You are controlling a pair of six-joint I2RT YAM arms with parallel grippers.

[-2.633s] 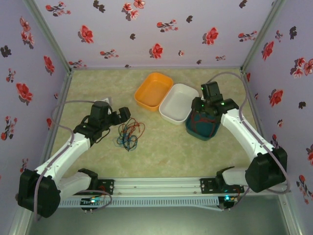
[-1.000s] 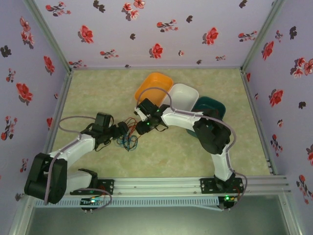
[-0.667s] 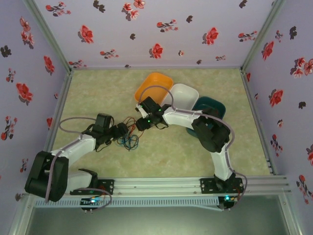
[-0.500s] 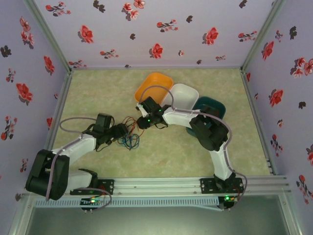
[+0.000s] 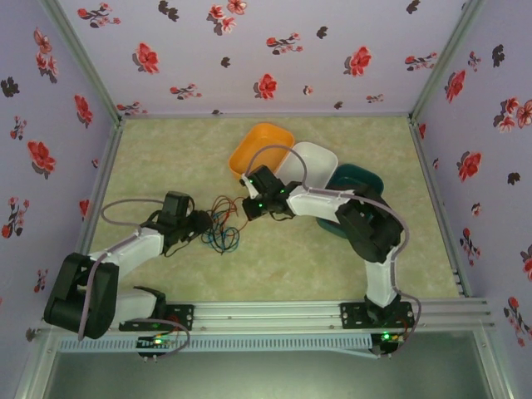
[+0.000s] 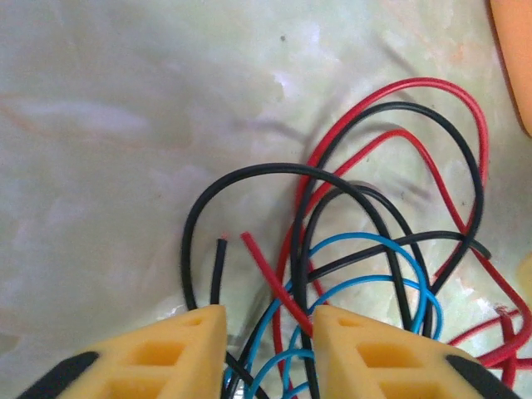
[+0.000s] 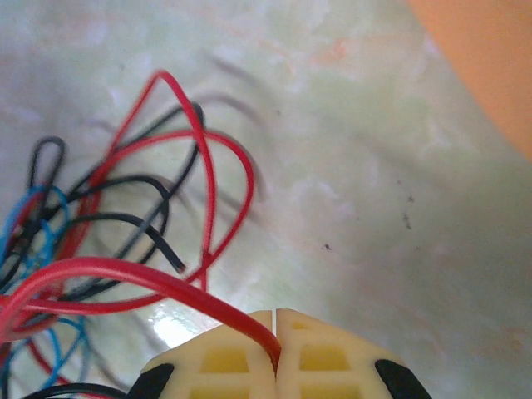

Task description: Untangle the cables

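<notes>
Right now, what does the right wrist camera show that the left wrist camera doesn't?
Right wrist: the right claw is shut, fingers pressed together, pinching a red cable that arcs away to the left.
Left wrist: the left claw has its fingers apart, with blue cable loops running into the gap and a loose black cable end just ahead of it.
Both: the tangled red, black and blue cables on the pale green table, and an edge of the orange bin at upper right.
</notes>
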